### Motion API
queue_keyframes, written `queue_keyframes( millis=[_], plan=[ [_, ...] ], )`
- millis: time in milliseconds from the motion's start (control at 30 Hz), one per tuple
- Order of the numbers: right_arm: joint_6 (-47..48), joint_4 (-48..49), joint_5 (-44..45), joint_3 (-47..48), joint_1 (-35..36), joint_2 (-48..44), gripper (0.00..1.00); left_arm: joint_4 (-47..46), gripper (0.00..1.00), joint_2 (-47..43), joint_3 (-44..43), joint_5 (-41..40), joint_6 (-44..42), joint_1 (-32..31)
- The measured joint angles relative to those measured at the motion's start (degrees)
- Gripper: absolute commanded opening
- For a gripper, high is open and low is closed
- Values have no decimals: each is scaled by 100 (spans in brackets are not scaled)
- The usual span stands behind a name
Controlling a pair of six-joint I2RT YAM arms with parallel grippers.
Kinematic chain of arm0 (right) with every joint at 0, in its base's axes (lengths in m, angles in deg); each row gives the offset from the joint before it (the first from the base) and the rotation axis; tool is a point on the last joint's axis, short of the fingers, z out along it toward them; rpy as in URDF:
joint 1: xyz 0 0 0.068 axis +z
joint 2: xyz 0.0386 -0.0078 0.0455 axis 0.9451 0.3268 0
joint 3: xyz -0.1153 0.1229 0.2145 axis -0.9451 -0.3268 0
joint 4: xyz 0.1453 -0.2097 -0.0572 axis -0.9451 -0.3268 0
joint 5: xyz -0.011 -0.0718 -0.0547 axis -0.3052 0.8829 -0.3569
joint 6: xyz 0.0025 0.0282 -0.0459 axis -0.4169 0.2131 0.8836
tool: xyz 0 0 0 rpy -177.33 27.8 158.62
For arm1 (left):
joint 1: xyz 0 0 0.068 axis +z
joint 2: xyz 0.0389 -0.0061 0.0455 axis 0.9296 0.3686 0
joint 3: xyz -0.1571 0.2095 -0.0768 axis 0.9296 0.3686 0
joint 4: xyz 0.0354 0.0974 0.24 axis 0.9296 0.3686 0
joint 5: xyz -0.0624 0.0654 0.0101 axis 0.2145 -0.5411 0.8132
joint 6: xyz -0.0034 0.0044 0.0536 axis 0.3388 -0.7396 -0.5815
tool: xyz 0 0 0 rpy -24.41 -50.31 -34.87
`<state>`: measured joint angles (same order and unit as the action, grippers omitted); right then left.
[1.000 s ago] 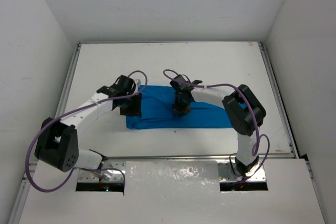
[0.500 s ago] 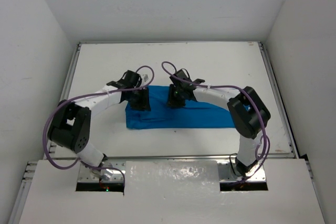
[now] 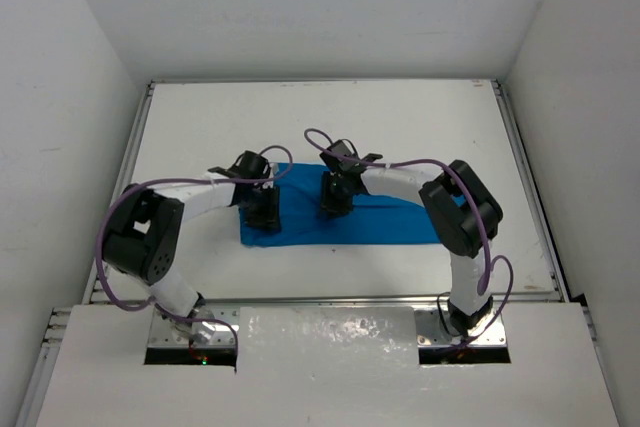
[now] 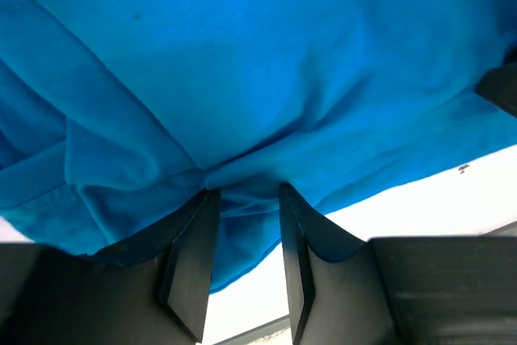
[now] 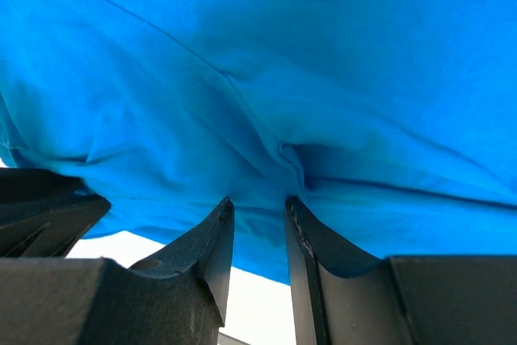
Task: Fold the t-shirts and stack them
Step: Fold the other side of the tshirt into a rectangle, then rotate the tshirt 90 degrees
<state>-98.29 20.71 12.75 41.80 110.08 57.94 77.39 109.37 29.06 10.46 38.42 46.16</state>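
Note:
The bright blue t-shirt (image 3: 385, 222) lies as a wide folded strip in the middle of the white table (image 3: 300, 117). My left gripper (image 3: 264, 209) presses down on its left part and my right gripper (image 3: 335, 199) on its middle, nearer the front edge. In the left wrist view the t-shirt (image 4: 266, 62) puckers into a fold pinched between the jaws of the left gripper (image 4: 242, 191). The right wrist view shows the t-shirt (image 5: 323, 54) creased and bunched the same way at the right gripper (image 5: 258, 202). Both pairs of jaws stand narrow with cloth between them.
White walls enclose the table on three sides, and a metal rail (image 3: 350, 299) runs along its near edge. Purple cables (image 3: 120, 222) loop off both arms. Bare white tabletop lies behind and on either side of the shirt.
The left arm's elbow has swung in towards its base and its gripper has shifted slightly right on the cloth. The right gripper has moved a little left. The shirt has barely changed shape.

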Motion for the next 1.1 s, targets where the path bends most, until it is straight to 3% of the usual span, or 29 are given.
queue_keyframes(
  millis=[333,500,567,667,867,1100],
  plan=[
    [232,-483,310,212,-179,-680,46,1051,41,-175,-931,-474,50,201],
    [264,-520,317,153,-691,-1058,49,1241,44,-280,-1930,-417,-101,828],
    [323,-568,334,-11,-894,-1239,60,1178,46,-256,-2085,-393,-221,1056],
    [616,-820,361,-264,-1231,-1613,62,1169,47,15,-2192,-396,-376,1268],
    [1432,-1602,713,-286,-2229,-2312,66,1180,55,1233,-2564,-507,-426,1294],
    [2133,-2046,826,-413,-3836,-2706,67,1143,55,2083,-3222,-715,-553,1405]
  ],
)
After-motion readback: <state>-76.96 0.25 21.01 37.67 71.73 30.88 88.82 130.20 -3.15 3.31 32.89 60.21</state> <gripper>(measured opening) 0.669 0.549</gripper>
